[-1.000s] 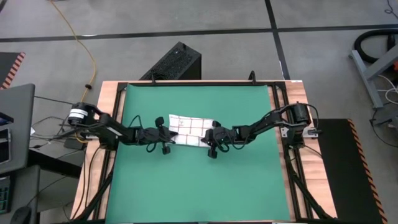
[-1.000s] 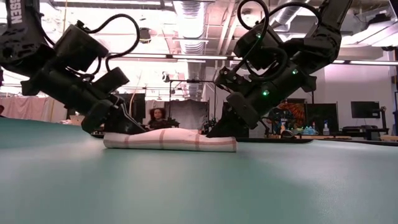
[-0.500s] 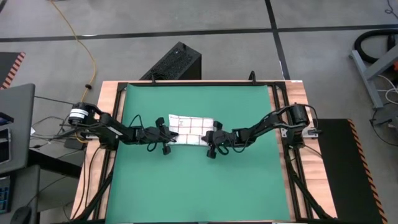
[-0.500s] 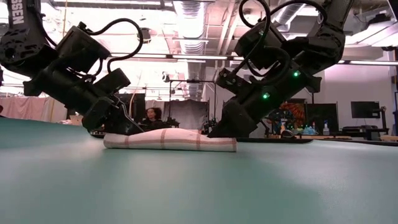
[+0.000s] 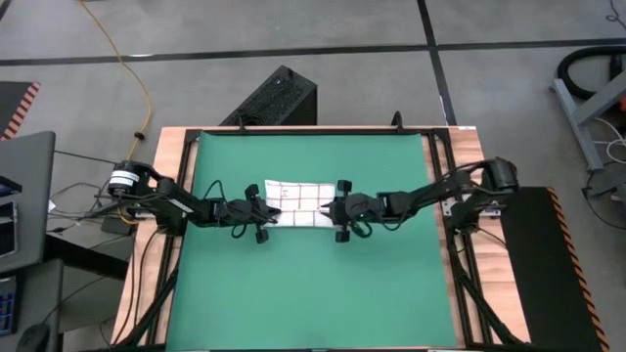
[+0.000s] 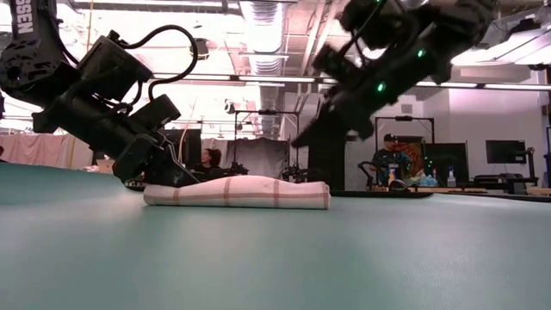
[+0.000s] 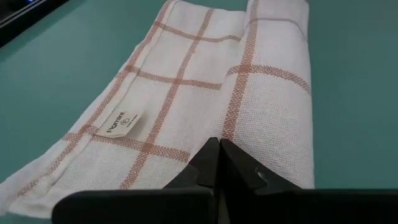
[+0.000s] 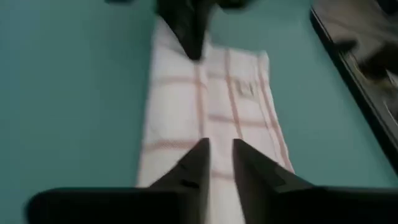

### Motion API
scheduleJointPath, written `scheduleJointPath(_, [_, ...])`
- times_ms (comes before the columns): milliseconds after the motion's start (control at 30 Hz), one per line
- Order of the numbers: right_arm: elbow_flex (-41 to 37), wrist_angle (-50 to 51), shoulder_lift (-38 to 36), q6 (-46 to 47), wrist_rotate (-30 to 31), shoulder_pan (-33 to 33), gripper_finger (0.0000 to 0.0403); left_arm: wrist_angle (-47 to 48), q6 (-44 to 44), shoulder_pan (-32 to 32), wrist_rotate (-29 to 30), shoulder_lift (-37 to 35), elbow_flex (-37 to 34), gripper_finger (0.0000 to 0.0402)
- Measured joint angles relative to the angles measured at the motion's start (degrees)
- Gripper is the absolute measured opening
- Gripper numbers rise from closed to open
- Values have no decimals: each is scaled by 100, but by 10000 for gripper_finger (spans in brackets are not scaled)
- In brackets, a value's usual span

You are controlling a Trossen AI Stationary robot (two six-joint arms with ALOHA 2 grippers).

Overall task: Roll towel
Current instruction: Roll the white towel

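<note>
Green mat [image 5: 313, 284], perhaps two bystanders [image 6: 392, 159]

Only two readable texts. A small white sewn label [image 7: 121, 122] on the towel [image 7: 205, 93], off to one side just ahead of the left gripper's [image 7: 219, 163] shut fingertips, printed with a word that looks like "Figmint", not fully certain, plus a tiny round mark beside it. White capital letters "SEN" running down the left arm's dark casing [image 6: 23, 19], well up from the fingers, the start of the word cut off.

Right pincer [image 6: 303, 138] now lifted off towel [image 6: 237, 192]
</note>
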State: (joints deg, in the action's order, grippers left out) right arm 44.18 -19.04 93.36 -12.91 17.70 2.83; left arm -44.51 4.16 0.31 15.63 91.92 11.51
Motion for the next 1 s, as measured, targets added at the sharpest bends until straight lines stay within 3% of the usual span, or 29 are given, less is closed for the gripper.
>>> scheduleJointPath(200, [11, 51, -206, -485, -1067, 285, 219, 2, 1, -1, 0, 0, 0, 0])
scheduleJointPath(333, [11, 21, 95, -1011, -919, 383, 286, 2, 0, -3, 5, 0, 0, 0])
scheduleJointPath(700, [28, -463, 1249, -1179, -859, -206, 286, 4, 9, -3, 10, 2, 0, 0])
scheduleJointPath(867, [42, -480, 1594, -800, -1403, -618, 286, 7, 17, -3, 12, 2, 0, 0])
scheduleJointPath(1000, [-10, -448, 1865, -585, -1451, -761, 286, 38, 17, -3, 17, 2, 0, 0])
